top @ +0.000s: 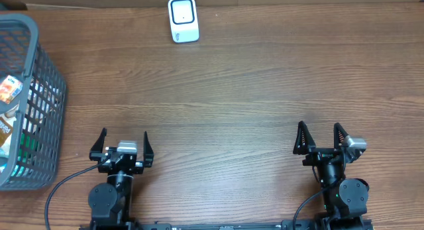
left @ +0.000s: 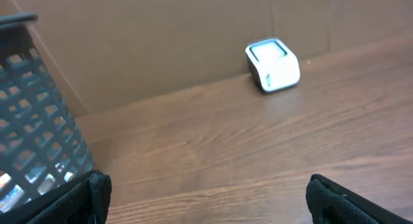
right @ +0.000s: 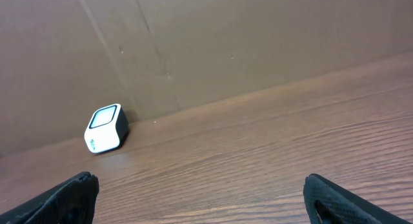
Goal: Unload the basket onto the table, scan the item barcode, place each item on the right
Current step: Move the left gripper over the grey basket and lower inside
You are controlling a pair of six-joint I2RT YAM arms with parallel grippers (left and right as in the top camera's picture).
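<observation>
Plastic packets (top: 9, 89) are kept in the grey basket (top: 46, 54) at the left of the desk (top: 225, 97) — likely light, crinkly, slippery, best pinched at an edge; left hand (top: 124, 140) and right hand (top: 319, 134) are spread wide, empty.

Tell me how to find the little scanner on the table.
Start at the big brown wooden table and look along its far edge, by the cardboard wall. The scanner sits there alone, a bit left of the middle. It is a small white box with a dark-framed window, unlike the big grey basket at the left edge.
</observation>
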